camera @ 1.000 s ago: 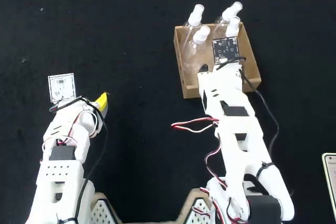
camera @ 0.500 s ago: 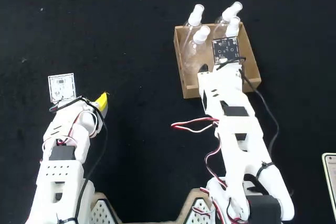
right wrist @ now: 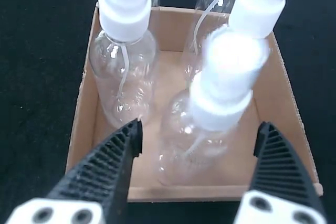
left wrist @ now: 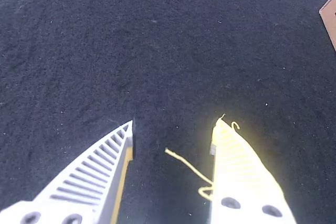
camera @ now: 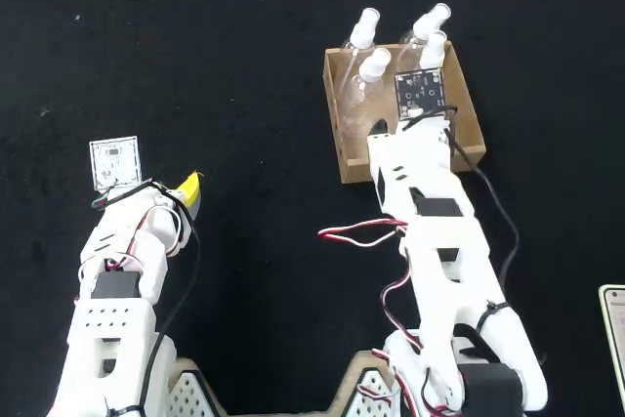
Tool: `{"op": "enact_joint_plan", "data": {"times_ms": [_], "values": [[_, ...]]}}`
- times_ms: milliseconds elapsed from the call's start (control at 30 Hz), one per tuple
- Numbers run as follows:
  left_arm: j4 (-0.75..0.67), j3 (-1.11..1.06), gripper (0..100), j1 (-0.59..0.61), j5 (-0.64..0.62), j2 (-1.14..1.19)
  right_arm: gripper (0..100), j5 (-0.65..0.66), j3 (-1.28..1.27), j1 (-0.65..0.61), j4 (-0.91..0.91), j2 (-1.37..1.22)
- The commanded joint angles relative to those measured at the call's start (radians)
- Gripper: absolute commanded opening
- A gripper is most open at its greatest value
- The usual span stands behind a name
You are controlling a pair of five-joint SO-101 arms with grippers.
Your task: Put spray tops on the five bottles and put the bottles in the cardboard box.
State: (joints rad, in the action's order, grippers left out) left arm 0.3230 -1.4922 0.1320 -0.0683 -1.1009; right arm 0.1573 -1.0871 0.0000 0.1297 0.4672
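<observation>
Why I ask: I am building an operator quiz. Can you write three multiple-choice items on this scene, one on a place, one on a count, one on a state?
1. Where do the bottles stand?
A. Lying beside the box.
B. In the cardboard box.
C. Between the left arm's jaws.

2. How many spray tops show in the high view?
A. Two.
B. Four.
C. Six.

3. How do the left arm's jaws stand?
A. Open and empty.
B. Shut on a bottle.
C. Shut on a spray top.

Answers:
1 B: the box walls surround them in the right wrist view.
2 B: four white tops rise over the box.
3 A: the left wrist view shows a wide gap, nothing held.
</observation>
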Motion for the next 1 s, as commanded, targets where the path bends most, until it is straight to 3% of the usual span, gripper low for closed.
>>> {"op": "enact_joint_plan", "data": {"times_ms": [0,967], "values": [[-0.021,0.005,24,-0.013,-0.002,-0.009,32.3,0.002,0.035,-0.002,0.008,0.002],[-0.021,0.005,24,-0.013,-0.002,-0.009,32.2,0.002,0.036,0.029,0.021,0.004]]}}
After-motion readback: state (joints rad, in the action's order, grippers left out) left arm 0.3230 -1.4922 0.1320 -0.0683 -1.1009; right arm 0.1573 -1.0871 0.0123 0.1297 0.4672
